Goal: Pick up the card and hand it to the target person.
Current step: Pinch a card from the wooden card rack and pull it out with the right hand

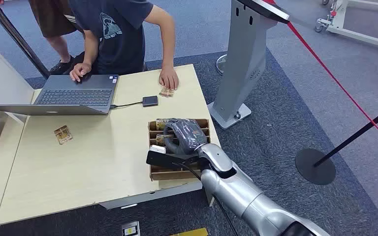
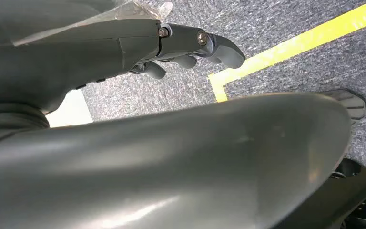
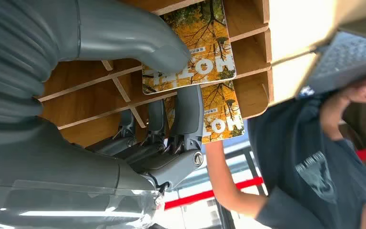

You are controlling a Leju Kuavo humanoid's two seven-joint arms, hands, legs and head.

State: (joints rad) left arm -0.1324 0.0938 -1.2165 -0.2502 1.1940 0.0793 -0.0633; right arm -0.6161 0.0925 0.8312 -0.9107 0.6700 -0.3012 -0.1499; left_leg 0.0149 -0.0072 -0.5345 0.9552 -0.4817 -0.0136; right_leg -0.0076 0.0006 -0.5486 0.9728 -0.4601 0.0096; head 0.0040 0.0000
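I am seeing my right hand [image 3: 167,119] reaching into the slotted wooden card box [image 3: 248,57], thumb and fingers closing around an autumn-tree printed card [image 3: 205,71] standing in its slot; grip seems partial. Left hand [image 2: 186,47] is hanging empty, fingers curled.

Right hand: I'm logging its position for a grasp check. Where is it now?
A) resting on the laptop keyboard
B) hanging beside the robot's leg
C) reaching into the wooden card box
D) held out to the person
C: the right hand is over the wooden box, its fingers at the cards in the slots.
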